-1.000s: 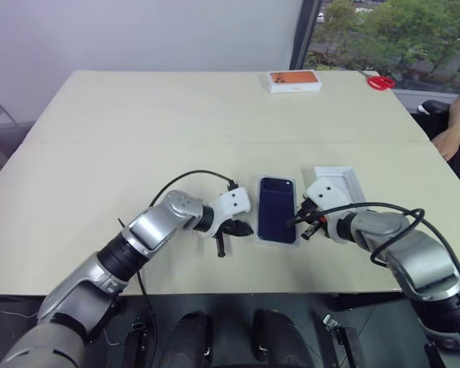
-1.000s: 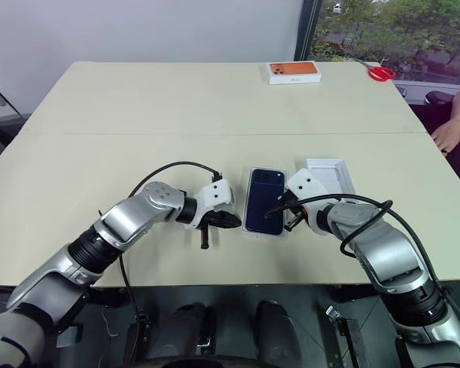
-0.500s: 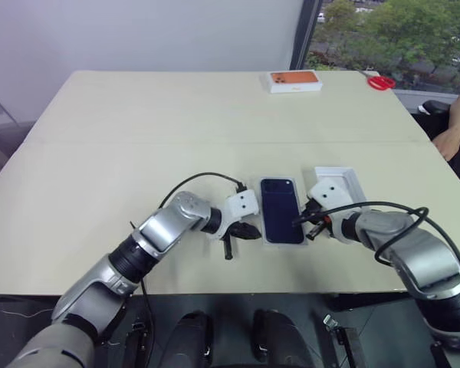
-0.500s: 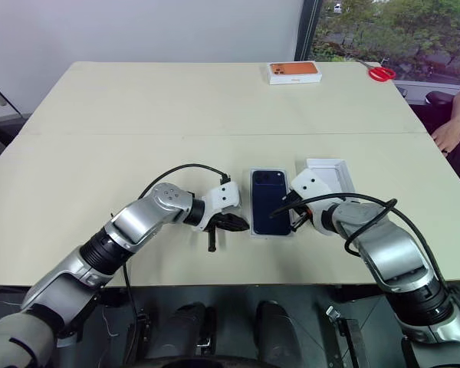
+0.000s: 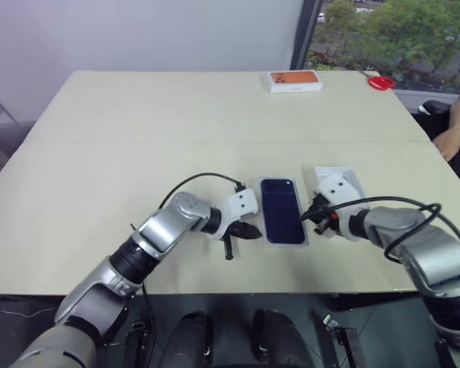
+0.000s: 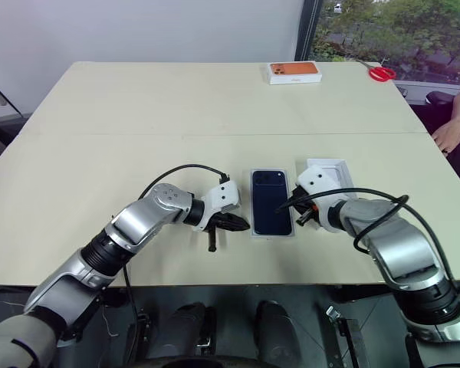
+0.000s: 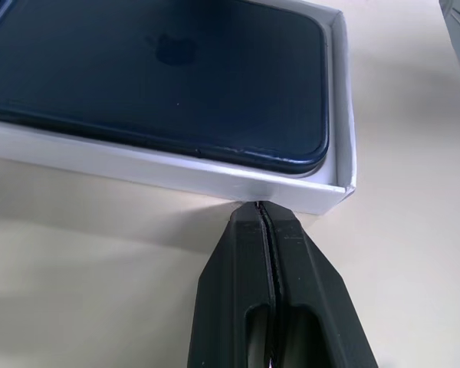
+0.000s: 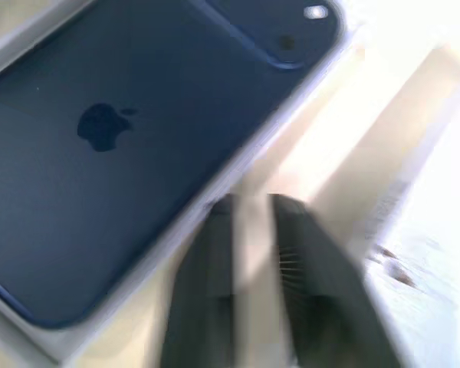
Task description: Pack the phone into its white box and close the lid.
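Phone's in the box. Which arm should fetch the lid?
Right, probably. The right gripper, jaws parted, sits between the box and the lid, right beside the lid. The left gripper is shut against the box's far side.

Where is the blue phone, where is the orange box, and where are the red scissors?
phone (image 5: 282, 211), left eye view, middle of its dark back.
orange box (image 5: 294, 80), left eye view, middle of its orange top.
red scissors (image 6: 381, 73), right eye view, on the red handles.

I see the dark navy phone in the white box on a beige table. Farther off sit an orange-printed box and red scissors.
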You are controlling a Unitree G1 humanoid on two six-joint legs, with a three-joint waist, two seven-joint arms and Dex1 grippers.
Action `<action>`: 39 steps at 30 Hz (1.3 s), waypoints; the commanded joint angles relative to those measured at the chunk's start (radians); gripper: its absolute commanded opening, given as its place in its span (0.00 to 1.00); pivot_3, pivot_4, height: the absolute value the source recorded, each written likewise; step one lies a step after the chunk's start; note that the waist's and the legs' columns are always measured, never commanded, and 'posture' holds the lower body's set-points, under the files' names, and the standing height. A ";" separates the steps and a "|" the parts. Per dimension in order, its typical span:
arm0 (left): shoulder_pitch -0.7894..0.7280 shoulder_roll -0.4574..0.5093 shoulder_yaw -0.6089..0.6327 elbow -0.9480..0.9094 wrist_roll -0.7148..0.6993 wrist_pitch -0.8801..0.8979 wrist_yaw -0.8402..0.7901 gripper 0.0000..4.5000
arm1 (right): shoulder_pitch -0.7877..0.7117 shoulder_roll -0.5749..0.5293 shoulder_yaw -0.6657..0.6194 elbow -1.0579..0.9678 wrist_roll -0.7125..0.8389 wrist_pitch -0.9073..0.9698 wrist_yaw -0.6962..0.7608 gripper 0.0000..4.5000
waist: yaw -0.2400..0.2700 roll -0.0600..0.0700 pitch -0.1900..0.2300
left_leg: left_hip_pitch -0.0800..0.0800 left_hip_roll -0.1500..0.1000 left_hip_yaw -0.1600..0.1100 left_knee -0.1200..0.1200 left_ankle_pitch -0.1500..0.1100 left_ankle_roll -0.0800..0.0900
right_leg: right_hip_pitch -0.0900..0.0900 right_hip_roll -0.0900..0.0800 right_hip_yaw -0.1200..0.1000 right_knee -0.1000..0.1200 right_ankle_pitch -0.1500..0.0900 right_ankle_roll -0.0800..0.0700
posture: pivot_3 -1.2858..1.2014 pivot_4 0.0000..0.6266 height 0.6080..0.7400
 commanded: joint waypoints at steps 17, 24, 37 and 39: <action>0.081 0.131 0.182 0.004 -0.027 -0.354 -0.224 0.00 | -0.229 0.115 -0.130 0.224 0.108 0.404 -0.215 0.87 | -0.001 0.001 0.000 | 0.000 0.000 0.001 0.000 0.000 0.000 | 0.000 -0.004 0.001 0.000 -0.001 -0.004 | 0.52 0.24 1.00; 0.120 0.112 0.190 -0.027 -0.025 -0.353 -0.222 0.00 | -0.249 0.110 -0.144 0.290 0.208 0.404 -0.289 0.55 | -0.001 0.001 0.000 | 0.000 0.001 0.000 0.000 0.000 0.000 | -0.001 -0.001 0.000 0.001 0.001 0.000 | 0.52 0.24 1.00; 0.133 0.115 0.250 0.006 -0.039 -0.339 -0.191 0.00 | -0.328 0.077 -0.255 0.348 0.550 0.404 -0.508 0.01 | -0.002 0.001 0.000 | 0.000 0.001 0.000 0.000 0.000 0.000 | -0.001 -0.001 0.000 0.001 0.001 0.000 | 0.52 0.24 1.00; 0.130 0.120 0.287 0.040 -0.038 -0.335 -0.167 0.00 | -0.375 0.091 -0.307 0.349 0.697 0.404 -0.560 0.01 | -0.005 0.001 0.000 | 0.000 0.001 0.000 0.000 0.000 0.000 | -0.001 -0.001 0.000 0.001 0.001 0.000 | 0.52 0.24 1.00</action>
